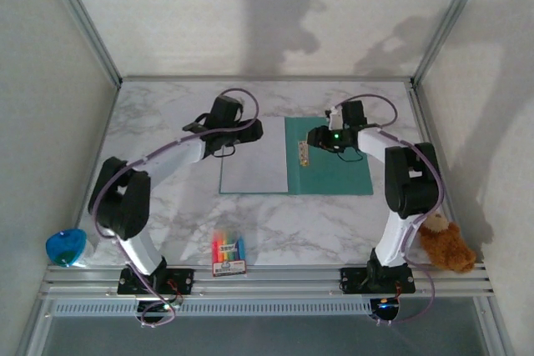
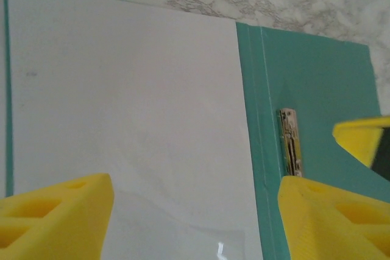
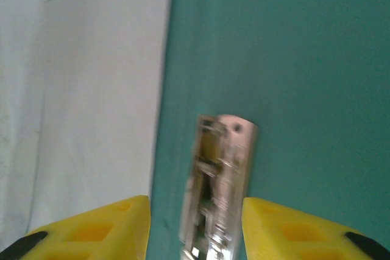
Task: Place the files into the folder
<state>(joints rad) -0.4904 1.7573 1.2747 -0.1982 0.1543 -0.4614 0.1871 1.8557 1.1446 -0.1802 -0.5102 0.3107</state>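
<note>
The teal folder (image 1: 334, 174) lies open and flat on the table. White files (image 1: 250, 168) cover its left panel, and a metal clip (image 1: 302, 153) sits on the bare right panel beside the spine. My left gripper (image 1: 239, 133) hovers over the files' far part. In the left wrist view it (image 2: 195, 223) is open, its yellow fingers wide apart above the sheet (image 2: 122, 101) and the spine. My right gripper (image 1: 321, 139) is low over the clip. In the right wrist view it (image 3: 196, 229) is open, with the clip (image 3: 219, 175) between its fingers and a gap on each side.
A small colourful crayon box (image 1: 228, 254) lies near the front edge between the arm bases. A brown teddy bear (image 1: 446, 243) sits at the front right, a blue object (image 1: 67, 248) at the front left. Pale walls enclose the marble table (image 1: 167, 206).
</note>
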